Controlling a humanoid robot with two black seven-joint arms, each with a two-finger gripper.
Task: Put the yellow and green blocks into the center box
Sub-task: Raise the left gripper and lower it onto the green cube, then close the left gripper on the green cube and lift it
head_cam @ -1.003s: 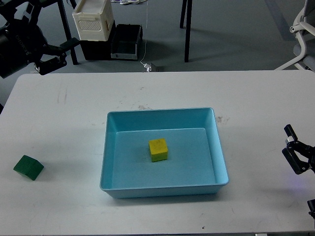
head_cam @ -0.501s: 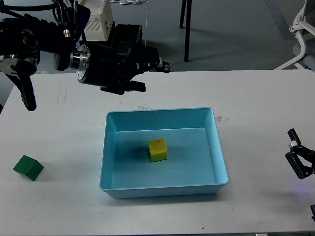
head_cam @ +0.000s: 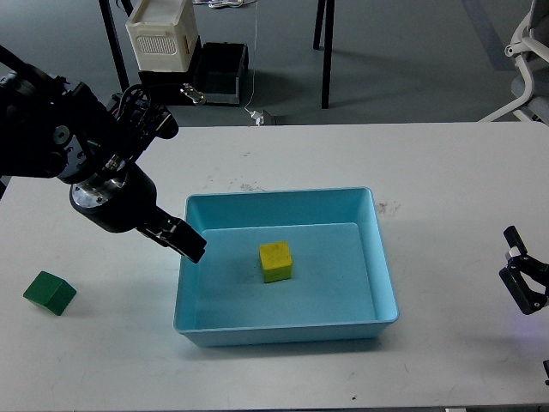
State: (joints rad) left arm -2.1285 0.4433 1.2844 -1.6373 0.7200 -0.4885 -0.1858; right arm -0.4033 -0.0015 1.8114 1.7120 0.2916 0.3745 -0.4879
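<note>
Inside the blue box (head_cam: 382,283) the yellow block (head_cam: 276,262) is already placed; the green block (head_cam: 49,293) remains on the counter (head_cam: 446,172), well apart. The left end effector (head_cam: 182,241) must be brought to it; the right end effector is spread.

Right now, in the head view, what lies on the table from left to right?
green block → left end effector → blue box, with the yellow block inside it → right end effector at the right edge.

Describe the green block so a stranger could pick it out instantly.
Start at the light blue box in the middle of the white table, then look far left toward the table's edge. The green block sits alone there, the only dark green thing; the yellow block is inside the box.
</note>
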